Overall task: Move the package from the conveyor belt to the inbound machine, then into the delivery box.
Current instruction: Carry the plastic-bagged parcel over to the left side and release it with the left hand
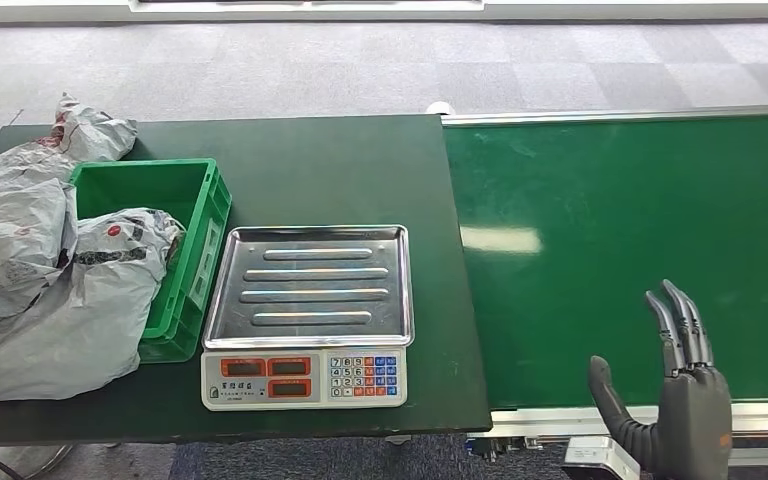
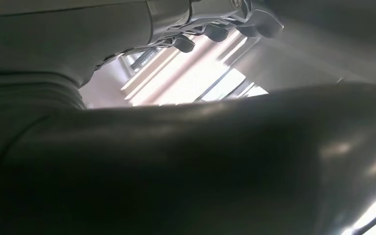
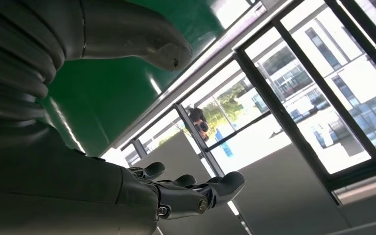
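The belt (image 1: 640, 250) shows bare green in the head view, with no package on the stretch in view. The scale (image 1: 308, 315), which I take to be the inbound machine, stands on the dark table (image 1: 360, 160) with its steel pan bare. Grey packages (image 1: 50, 280) lie heaped in and beside the green box (image 1: 195, 215) at the table's left end.

The right hand (image 1: 675, 400) hovers over the belt's near edge, fingers straight and apart, thumb out, holding nothing; the right wrist view shows the same spread. The left hand (image 2: 215, 29) is hard to read in its dark, close wrist view: its fingertips (image 2: 183, 44) seem stretched out, but I cannot tell whether it grips anything.

This fits either a wait for a package to ride in along the belt or a pause after one went into the box. Any pick calls for a package within the right hand's reach.
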